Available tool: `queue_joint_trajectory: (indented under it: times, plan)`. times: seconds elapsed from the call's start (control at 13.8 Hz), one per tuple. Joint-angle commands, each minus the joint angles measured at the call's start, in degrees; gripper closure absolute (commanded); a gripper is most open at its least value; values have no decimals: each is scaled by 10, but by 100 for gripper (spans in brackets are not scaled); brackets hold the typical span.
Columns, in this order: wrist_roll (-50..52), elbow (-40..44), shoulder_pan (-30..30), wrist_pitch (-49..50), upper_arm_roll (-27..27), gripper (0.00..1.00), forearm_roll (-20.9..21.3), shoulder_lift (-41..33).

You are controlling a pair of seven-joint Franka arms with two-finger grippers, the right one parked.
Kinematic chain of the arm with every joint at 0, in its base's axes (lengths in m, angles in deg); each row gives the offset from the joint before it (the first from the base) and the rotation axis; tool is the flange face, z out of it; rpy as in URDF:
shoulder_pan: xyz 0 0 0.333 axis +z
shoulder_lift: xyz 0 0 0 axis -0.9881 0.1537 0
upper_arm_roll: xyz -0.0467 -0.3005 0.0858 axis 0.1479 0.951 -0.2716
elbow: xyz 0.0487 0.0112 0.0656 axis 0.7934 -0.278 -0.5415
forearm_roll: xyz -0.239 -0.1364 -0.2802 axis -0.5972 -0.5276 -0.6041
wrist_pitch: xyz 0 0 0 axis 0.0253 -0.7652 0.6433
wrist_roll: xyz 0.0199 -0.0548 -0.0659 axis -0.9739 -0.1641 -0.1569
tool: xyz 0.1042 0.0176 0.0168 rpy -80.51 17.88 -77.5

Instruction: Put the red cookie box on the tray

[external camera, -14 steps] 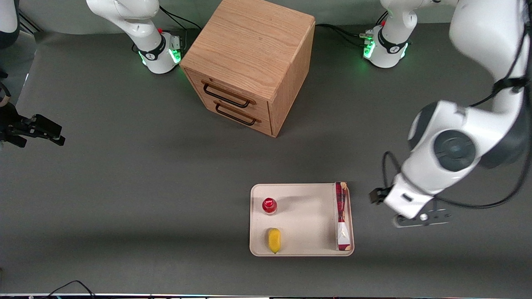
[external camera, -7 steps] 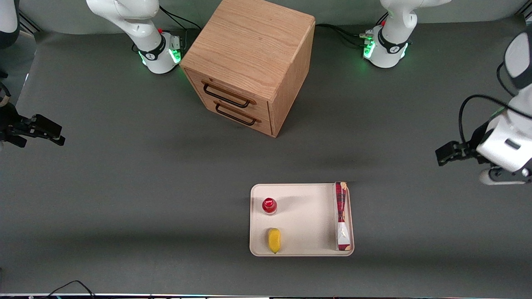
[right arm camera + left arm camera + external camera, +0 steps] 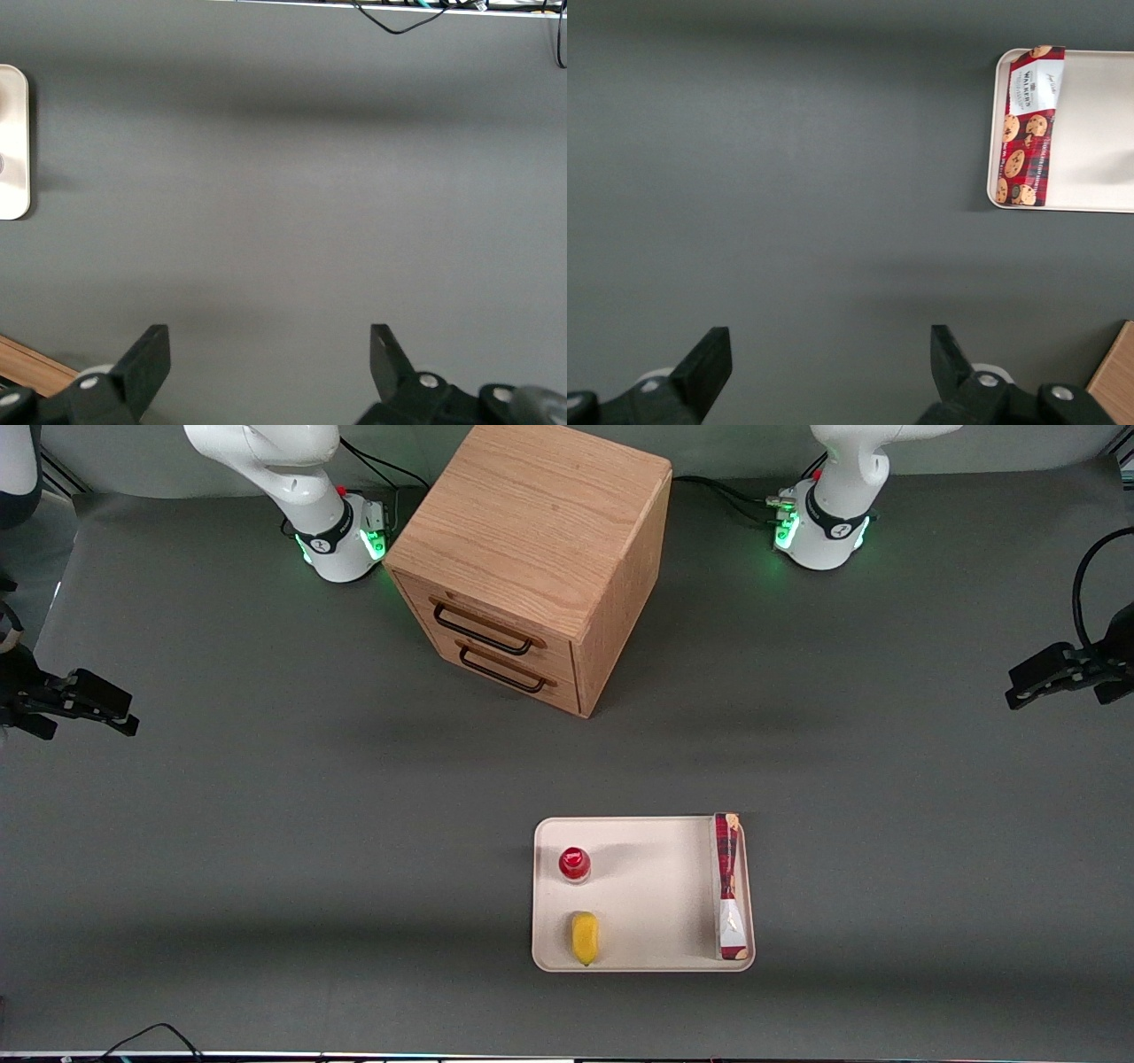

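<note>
Judging by the present layout, looks essentially finished. Lying flat inside the tray, pressed along the rim at 3 o'clock on the clock face of the front view: the red cookie box, long axis running from 12 to 6 o'clock, white patch toward the 6 o'clock end. Sharing the same tray, toward its 9 o'clock side and well apart from the box: a small red-capped bottle and, nearer to the front camera, a yellow item. Standing at about 11 o'clock from the tray, well apart: a wooden drawer cabinet.

Nothing left to carry, as far as can be judged; at most, parking the working arm.

Hanging at the working arm's end of the table, at about 2 o'clock from the tray and well apart from it: the gripper. Seen from the left wrist, spread wide with only bare grey table between the fingers, grasping nothing. Placing the box relative to the jaws: at about 8 o'clock from them in the front view, no contact, not between them, plainly released and resting on the tray alone.
</note>
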Motion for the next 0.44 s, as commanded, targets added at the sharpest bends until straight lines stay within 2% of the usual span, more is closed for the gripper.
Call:
queue_joint_trajectory:
  times: [0.0, 0.36]
  plan:
    - [-12, -87, -8, -66, -14, 0, -7, -36]
    - [-39, -87, -10, -70, -13, 0, -6, -22]
